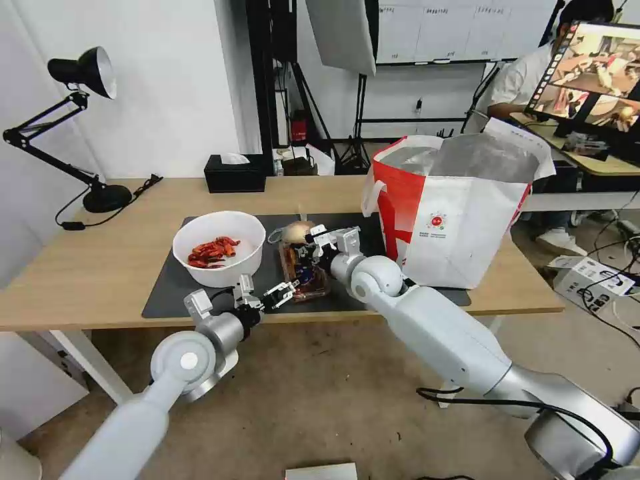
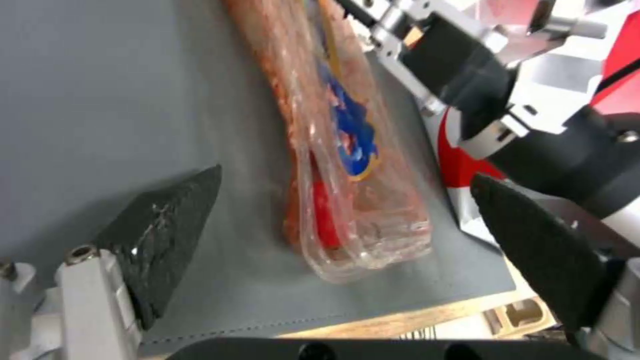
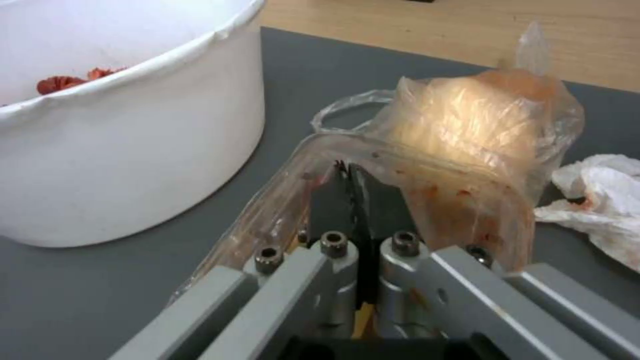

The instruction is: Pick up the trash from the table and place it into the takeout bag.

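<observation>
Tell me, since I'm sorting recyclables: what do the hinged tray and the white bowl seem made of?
The hinged tray looks like thin clear glossy plastic: see-through, wrinkled and glinting. The white bowl seems matte white plastic or coated paper; its thin rim leaves that open.

On the tabletop (image 1: 100,267) a mat (image 1: 167,293) is laid, and the bowl (image 1: 219,248) is set on its left part. Just right of the bowl the hinged tray (image 1: 303,277) is placed, with the knotted bag (image 1: 295,232) at its far end and the tissue (image 3: 597,205) beside that. The takeout bag (image 1: 453,213) is stood at the right, partly on the mat. The lamp (image 1: 80,133) and tissue box (image 1: 235,173) are kept along the far edge.
</observation>
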Controlling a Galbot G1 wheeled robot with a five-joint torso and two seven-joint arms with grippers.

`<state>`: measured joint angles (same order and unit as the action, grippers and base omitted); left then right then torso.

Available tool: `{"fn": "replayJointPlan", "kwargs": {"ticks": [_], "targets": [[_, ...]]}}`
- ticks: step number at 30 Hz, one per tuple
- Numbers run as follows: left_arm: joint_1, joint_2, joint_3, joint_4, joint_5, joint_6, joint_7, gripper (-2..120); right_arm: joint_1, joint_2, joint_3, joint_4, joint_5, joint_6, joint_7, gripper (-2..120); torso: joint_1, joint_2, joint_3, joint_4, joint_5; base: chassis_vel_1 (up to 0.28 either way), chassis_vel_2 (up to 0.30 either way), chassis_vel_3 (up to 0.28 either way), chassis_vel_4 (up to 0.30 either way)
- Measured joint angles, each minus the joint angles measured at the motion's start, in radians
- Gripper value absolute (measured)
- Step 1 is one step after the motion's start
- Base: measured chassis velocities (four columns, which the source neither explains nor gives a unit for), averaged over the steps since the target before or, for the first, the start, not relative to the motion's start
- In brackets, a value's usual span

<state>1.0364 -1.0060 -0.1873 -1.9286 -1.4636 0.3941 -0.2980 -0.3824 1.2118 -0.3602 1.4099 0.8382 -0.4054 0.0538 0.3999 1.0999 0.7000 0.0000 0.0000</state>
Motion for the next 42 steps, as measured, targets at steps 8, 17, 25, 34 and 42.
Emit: {"fn": "replayJointPlan", "kwargs": {"ticks": [8, 17, 25, 34, 42], "targets": [[-0.029, -0.008, 0.006, 0.025, -0.054, 0.012, -0.014, 100, -0.001, -0.002, 0.0, 0.003, 0.003, -0.002, 0.004, 0, 0.0, 0.0, 0.0, 0.0, 0.0, 0.0, 0.0, 0.0, 0.0], [-0.056, -0.018, 0.025, 0.048, -0.071, 0.006, -0.022, 100, -0.003, 0.003, 0.002, 0.004, 0.004, -0.002, 0.006, 0, 0.0, 0.0, 0.0, 0.0001, 0.0001, 0.0, 0.0, 0.0, 0.0], [-0.058, -0.021, 0.03, 0.051, -0.071, 0.005, -0.035, 78, -0.003, 0.001, 0.003, 0.007, 0.005, -0.003, 0.007, 0, 0.0, 0.0, 0.0, 0.0, -0.0002, 0.0, 0.0, 0.0, 0.0], [-0.055, -0.021, 0.032, 0.047, -0.067, -0.004, -0.038, 43, -0.004, -0.004, 0.003, 0.013, 0.009, -0.004, 0.009, 0, 0.0, 0.0, 0.0, 0.0, -0.0001, 0.0, 0.0, 0.0, 0.0], [-0.053, -0.018, 0.032, 0.044, -0.065, -0.01, -0.04, 17, -0.006, -0.005, 0.006, 0.02, 0.013, -0.005, 0.011, 0, 0.0, 0.0, 0.0, 0.0, -0.0001, 0.0, 0.0, 0.0, 0.0]]}}
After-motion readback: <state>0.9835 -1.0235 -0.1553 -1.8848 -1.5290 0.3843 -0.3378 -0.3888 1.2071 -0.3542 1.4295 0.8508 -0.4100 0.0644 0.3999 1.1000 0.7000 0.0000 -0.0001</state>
